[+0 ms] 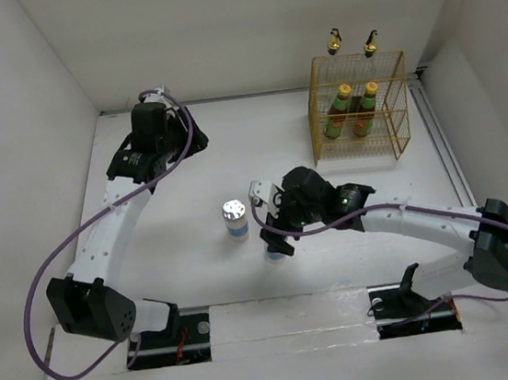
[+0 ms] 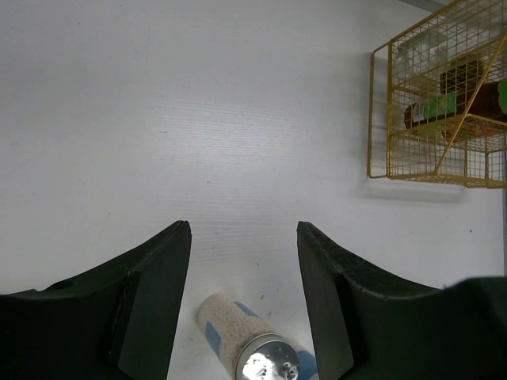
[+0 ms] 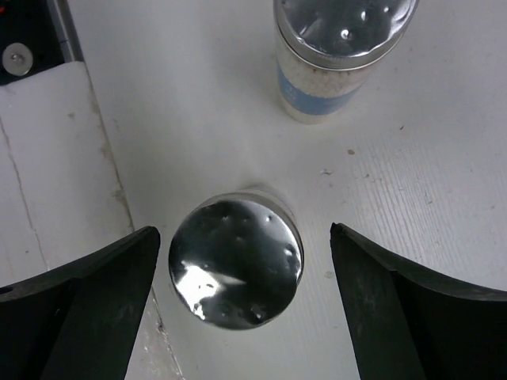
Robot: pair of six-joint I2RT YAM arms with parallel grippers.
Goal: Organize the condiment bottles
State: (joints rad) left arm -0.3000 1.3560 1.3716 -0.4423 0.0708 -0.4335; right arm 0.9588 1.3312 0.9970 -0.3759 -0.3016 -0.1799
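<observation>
Two short white silver-lidded jars stand on the table. One jar (image 1: 234, 219) stands free at the centre and also shows in the left wrist view (image 2: 242, 342) and the right wrist view (image 3: 342, 47). My right gripper (image 1: 277, 239) (image 3: 244, 229) is open and hangs over the other jar (image 1: 276, 254) (image 3: 235, 261), a finger on each side of its lid, apart from it. My left gripper (image 1: 186, 146) (image 2: 243, 224) is open and empty, at the far left. Two red-brown sauce bottles (image 1: 342, 110) (image 1: 367, 109) stand in the yellow rack. Two gold-topped glass bottles (image 1: 335, 43) (image 1: 370, 43) stand at its top back.
The yellow wire rack (image 1: 396, 140) (image 2: 380, 119) stands at the far right, near the right wall. White walls close in the table on three sides. The arm bases and their mounting plates (image 1: 279, 321) sit along the near edge.
</observation>
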